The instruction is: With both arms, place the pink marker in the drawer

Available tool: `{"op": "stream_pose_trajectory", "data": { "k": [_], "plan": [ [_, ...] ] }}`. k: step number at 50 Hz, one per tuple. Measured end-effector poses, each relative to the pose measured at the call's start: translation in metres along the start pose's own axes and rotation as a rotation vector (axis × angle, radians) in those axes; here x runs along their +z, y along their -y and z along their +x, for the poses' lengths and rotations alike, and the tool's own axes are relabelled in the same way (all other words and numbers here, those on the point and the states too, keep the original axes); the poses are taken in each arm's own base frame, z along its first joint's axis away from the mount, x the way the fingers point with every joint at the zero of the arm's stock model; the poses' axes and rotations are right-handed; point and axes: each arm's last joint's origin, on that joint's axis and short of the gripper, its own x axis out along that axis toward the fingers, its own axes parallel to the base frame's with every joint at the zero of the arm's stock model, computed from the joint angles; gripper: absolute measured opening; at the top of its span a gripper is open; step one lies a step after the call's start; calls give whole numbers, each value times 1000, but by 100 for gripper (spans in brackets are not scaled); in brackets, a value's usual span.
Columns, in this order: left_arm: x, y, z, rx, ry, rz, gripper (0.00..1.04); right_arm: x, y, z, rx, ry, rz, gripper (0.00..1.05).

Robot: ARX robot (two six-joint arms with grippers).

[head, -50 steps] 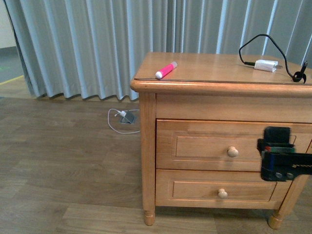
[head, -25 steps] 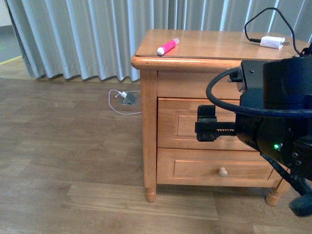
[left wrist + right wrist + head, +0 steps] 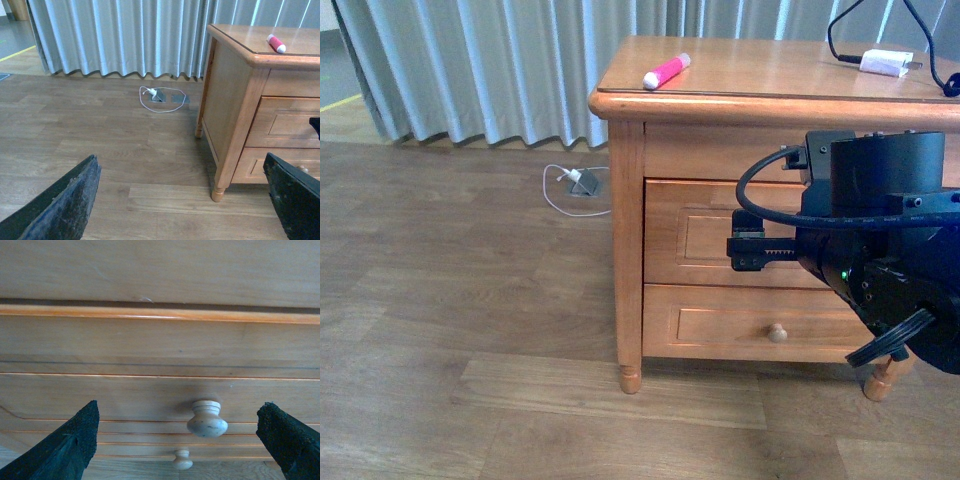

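1. Now the right gripper (image 3: 178,407), jaws spread and empty, faces the drawer (image 3: 100,395); a second ago it hung off by the cabinet's right side.
2. We judge the knob grab comes next, since the drawer is closed.
3. The right wrist view shows the knob (image 3: 207,418) between the fingers, untouched, while the front view hides it behind the arm.
4. The left gripper (image 3: 181,165) is released too, over the floor.
5. The pink marker (image 3: 666,71) lies on the cabinet top (image 3: 760,65).
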Motion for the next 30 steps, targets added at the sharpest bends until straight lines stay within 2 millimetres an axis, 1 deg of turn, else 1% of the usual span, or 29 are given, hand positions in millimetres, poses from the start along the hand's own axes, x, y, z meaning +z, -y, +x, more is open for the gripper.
{"op": "stream_pose_trajectory", "data": {
  "k": [16, 30],
  "plan": [
    [0, 0, 0, 0, 0, 0, 99, -13, 5, 17, -17, -26, -19, 96],
    [0, 0, 0, 0, 0, 0, 99, -13, 4, 24, -20, -24, -40, 96]
  ]
}}
